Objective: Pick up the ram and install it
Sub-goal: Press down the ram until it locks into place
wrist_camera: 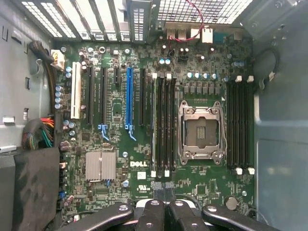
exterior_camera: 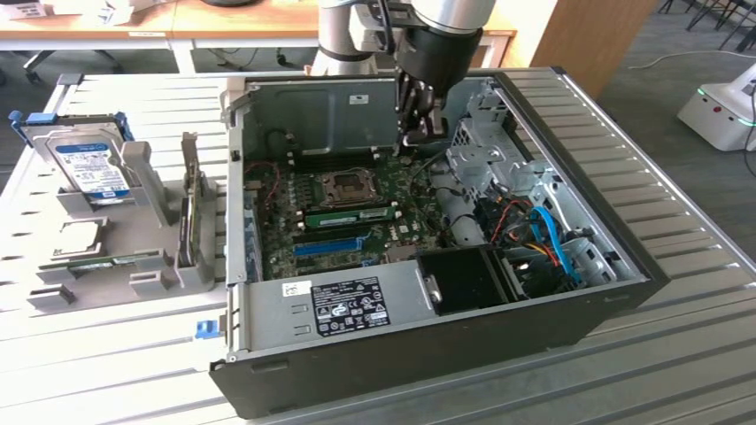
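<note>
The PC case (exterior_camera: pixel 614 305) lies open on its side on the slatted worktop (exterior_camera: pixel 697 372), with the motherboard (exterior_camera: pixel 296 226) facing up. The arm reaches down into it near the back wall, and the end effector (exterior_camera: pixel 416 133) hangs just above the board, touching nothing. Its fingers (wrist_camera: pixel 153 216) are pressed together with nothing between them.

The ram (exterior_camera: pixel 349 214) stands on edge in a slot on the board, just beside the CPU socket (exterior_camera: pixel 351 184) on the side toward the blue slot (exterior_camera: pixel 328 244). It sits level along its length, and the end effector is well apart from it, beyond the socket. In the wrist view the socket (wrist_camera: pixel 202 131) lies between two banks of memory slots, and the long blue slot (wrist_camera: pixel 129 101) runs parallel to them.

Off to the exterior view's left of the case, a grey rack (exterior_camera: pixel 148 190) on the worktop holds a hard drive (exterior_camera: pixel 92 168) upright. A thin greenish strip (exterior_camera: pixel 101 263) lies lower in the same rack; what it is I cannot tell.
</note>
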`<action>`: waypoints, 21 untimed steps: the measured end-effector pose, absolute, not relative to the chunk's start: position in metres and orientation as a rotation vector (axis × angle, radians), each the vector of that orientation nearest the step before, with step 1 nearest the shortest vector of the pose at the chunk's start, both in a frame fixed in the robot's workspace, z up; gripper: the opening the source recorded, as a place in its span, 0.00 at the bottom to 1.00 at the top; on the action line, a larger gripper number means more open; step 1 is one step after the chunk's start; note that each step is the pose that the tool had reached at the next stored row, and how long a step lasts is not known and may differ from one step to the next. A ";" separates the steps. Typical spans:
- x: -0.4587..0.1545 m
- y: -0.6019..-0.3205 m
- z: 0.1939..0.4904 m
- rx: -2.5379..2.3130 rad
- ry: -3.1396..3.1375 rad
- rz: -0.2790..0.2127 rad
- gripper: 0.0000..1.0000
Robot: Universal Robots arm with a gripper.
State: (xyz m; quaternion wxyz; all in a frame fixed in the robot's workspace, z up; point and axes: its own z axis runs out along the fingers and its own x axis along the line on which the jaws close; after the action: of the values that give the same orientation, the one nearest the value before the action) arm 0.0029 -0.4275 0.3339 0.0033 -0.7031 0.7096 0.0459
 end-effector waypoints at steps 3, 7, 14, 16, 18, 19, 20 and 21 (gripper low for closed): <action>0.003 -0.428 0.334 -2.204 2.225 0.144 0.11; 0.003 -0.428 0.329 -2.204 2.224 0.144 0.11; 0.003 -0.428 0.316 -2.204 2.224 0.145 0.11; 0.003 -0.428 0.313 -2.204 2.224 0.144 0.11; 0.003 -0.428 0.309 -2.204 2.224 0.145 0.11; 0.003 -0.428 0.307 -2.204 2.224 0.145 0.11; 0.003 -0.428 0.305 -2.204 2.224 0.145 0.11; 0.003 -0.428 0.303 -2.204 2.224 0.145 0.11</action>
State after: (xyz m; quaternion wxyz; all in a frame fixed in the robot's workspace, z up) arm 0.0029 -0.4275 0.3034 0.0035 -0.7031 0.7095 0.0461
